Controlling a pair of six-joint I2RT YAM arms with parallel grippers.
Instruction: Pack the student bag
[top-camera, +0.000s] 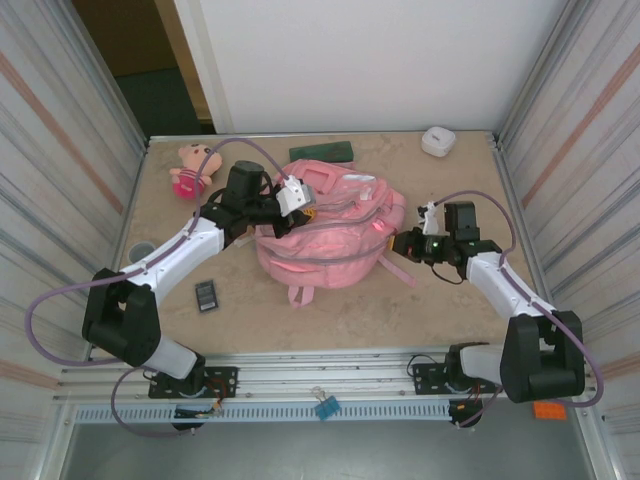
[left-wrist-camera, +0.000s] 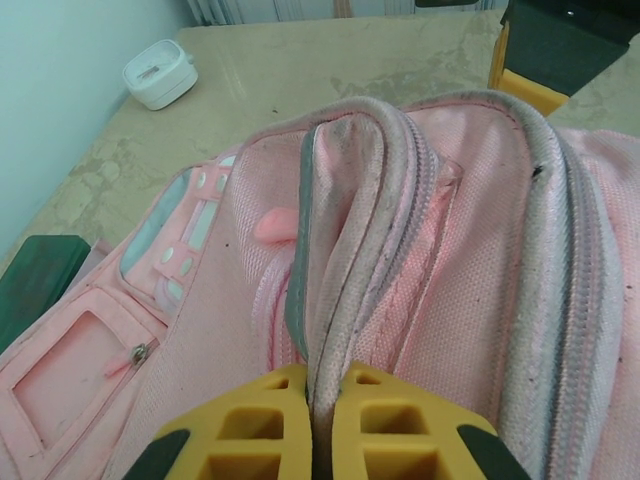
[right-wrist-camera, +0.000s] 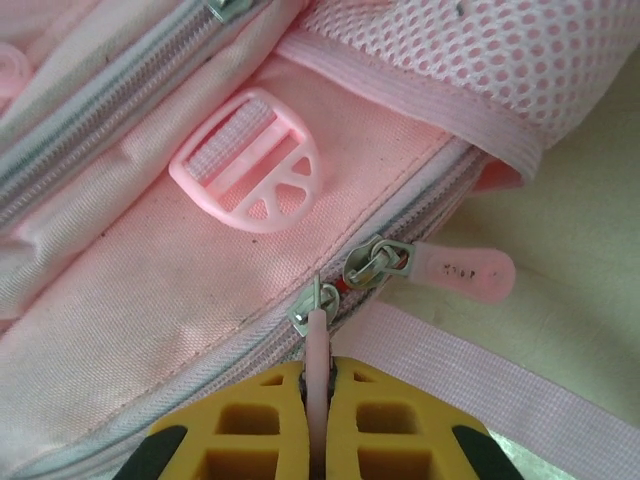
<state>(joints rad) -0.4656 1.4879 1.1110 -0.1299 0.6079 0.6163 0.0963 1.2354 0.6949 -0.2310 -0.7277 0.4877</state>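
Observation:
The student bag (top-camera: 325, 240), a big pink backpack, lies in the middle of the table. My left gripper (top-camera: 300, 205) reaches in from the left at the bag's top. In the left wrist view its yellow fingers (left-wrist-camera: 260, 420) are shut on a raised fold of the bag's grey-white trimmed edge (left-wrist-camera: 345, 250). My right gripper (top-camera: 402, 243) is at the bag's right side. The right wrist view shows it (right-wrist-camera: 318, 368) shut on a thin pink zipper pull (right-wrist-camera: 318, 335). A second pink zipper pull (right-wrist-camera: 465, 268) lies free just to the right.
A pink plush doll (top-camera: 190, 168) sits at the back left. A dark green flat item (top-camera: 322, 150) and a white device (top-camera: 438, 140) lie along the back. A small black object (top-camera: 207, 295) lies front left. A pink strap (right-wrist-camera: 490, 375) trails under the right gripper.

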